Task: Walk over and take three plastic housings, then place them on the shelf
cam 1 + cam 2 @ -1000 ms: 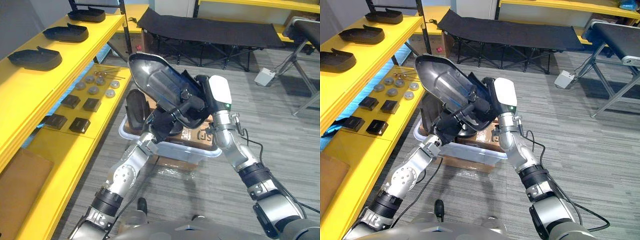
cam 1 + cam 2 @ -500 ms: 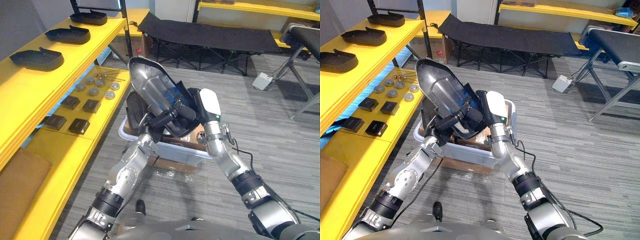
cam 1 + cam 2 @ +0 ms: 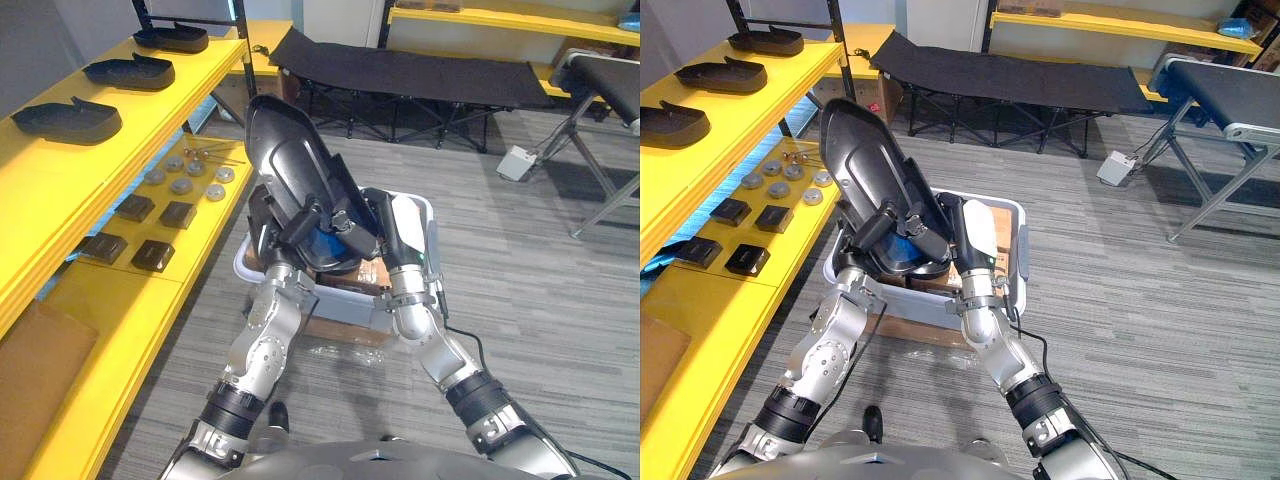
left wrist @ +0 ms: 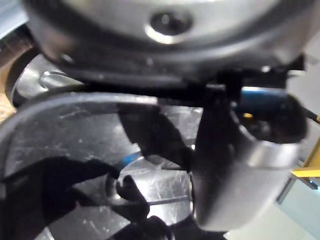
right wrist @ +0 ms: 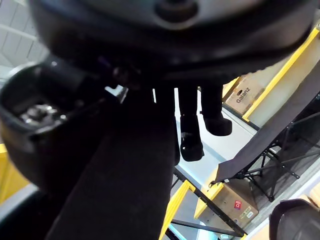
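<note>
Dark left robot hand [image 3: 303, 222] and right robot hand [image 3: 362, 228], fingers and thumbs of both curled on one black plastic housing [image 3: 285, 160].
Held aloft and tilted, glossy hollow toward the hands, over a white bin [image 3: 418, 204] set on a cardboard box [image 3: 330, 330] on the grey floor. Second dark housing [image 3: 258, 212] upright inside the bin, by the left wrist. To the left, yellow shelf [image 3: 60, 170]: three more housings [image 3: 65, 120] in a row on the upper level, grey discs [image 3: 185, 180] and black square blocks [image 3: 135, 207] on the lower. Black folding cot [image 3: 420, 75] beyond.
</note>
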### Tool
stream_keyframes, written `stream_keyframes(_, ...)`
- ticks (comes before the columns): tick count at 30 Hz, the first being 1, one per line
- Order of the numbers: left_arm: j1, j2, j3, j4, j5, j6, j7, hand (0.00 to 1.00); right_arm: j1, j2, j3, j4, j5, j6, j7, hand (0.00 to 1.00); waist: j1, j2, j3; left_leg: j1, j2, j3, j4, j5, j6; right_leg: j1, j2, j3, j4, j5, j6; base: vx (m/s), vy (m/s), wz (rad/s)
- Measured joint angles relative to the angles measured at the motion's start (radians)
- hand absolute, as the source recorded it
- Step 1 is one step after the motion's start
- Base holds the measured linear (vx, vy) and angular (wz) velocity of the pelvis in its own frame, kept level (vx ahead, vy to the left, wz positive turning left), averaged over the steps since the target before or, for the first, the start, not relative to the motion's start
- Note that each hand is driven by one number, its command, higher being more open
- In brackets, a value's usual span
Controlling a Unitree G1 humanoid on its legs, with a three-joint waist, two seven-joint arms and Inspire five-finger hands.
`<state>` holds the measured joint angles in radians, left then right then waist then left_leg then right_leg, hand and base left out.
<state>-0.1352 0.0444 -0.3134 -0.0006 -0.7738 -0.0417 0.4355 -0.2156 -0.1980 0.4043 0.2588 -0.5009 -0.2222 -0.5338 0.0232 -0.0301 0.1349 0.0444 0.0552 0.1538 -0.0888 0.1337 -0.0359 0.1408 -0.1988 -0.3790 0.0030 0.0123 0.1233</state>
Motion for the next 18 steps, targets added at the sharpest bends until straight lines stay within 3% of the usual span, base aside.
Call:
stream_keyframes(1,0.004,-0.001,0.000,0.000,0.001,0.000,0.000,0.00,0.004,0.001,0.000,0.000,0.000,-0.001,0.000,0.00,0.000,-0.001,-0.001,0.000,0.000,0.000,0.000,0.000,0.000,0.000,0.000,0.000,0.000,0.000,0.000,0.00,0.000,0.00)
stream_keyframes(2,0.016,-0.006,0.000,-0.003,0.008,0.000,0.001,0.00,0.013,0.004,0.002,0.000,0.000,-0.001,0.001,1.00,-0.002,-0.003,-0.003,0.000,0.000,0.002,0.000,0.000,0.000,-0.001,0.000,0.001,0.000,0.000,0.000,0.00,0.000,0.00)
stream_keyframes(9,0.030,-0.020,-0.001,-0.009,0.112,-0.011,0.053,0.00,0.066,0.007,0.036,0.000,0.017,-0.018,-0.026,1.00,-0.001,-0.013,-0.013,0.001,0.000,0.004,0.000,0.000,-0.001,-0.001,0.000,0.003,0.000,-0.001,-0.001,0.00,0.000,0.00)
stream_keyframes(13,0.030,-0.058,0.038,-0.042,0.339,-0.053,0.127,0.00,0.109,0.025,0.061,-0.017,0.078,-0.075,-0.035,1.00,-0.002,-0.013,-0.013,0.003,0.002,0.006,0.000,0.000,-0.001,-0.002,0.000,0.006,0.003,-0.002,-0.003,0.00,0.000,-0.02)
stream_keyframes(18,0.030,-0.057,0.083,-0.130,0.619,-0.108,0.181,0.00,0.148,0.037,0.045,-0.183,0.205,-0.146,-0.014,1.00,-0.003,-0.013,-0.014,0.009,0.003,0.017,0.000,-0.001,-0.002,-0.005,0.000,0.020,0.003,-0.002,-0.003,0.00,0.005,-0.06)
